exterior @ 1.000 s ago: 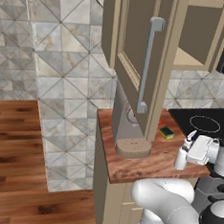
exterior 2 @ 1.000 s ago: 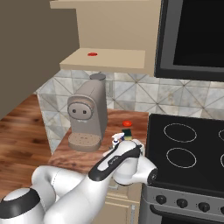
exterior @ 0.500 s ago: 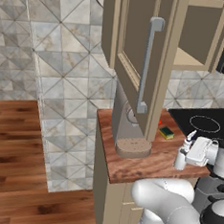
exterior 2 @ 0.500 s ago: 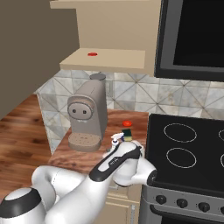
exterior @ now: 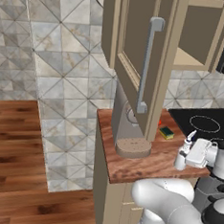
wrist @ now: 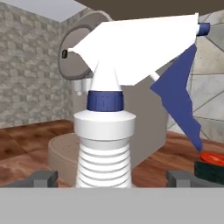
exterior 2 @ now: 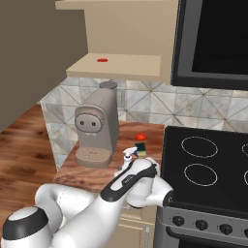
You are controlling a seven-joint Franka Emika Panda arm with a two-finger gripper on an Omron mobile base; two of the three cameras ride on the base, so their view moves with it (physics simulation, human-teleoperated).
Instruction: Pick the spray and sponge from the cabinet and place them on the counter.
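While the cabinet [exterior: 140, 34] stands open above, the counter [exterior: 148, 162] already carries the coffee machine [exterior 2: 97, 128], the spray [wrist: 109, 131] and the sponge [exterior: 167, 132]. The spray stands upright near the counter's front edge, between spread jaws of the gripper [wrist: 111, 177], apparently released. Judgement: retreat straight back, keeping both fingertips [wrist: 41, 178] clear of the bottle to avoid toppling it.
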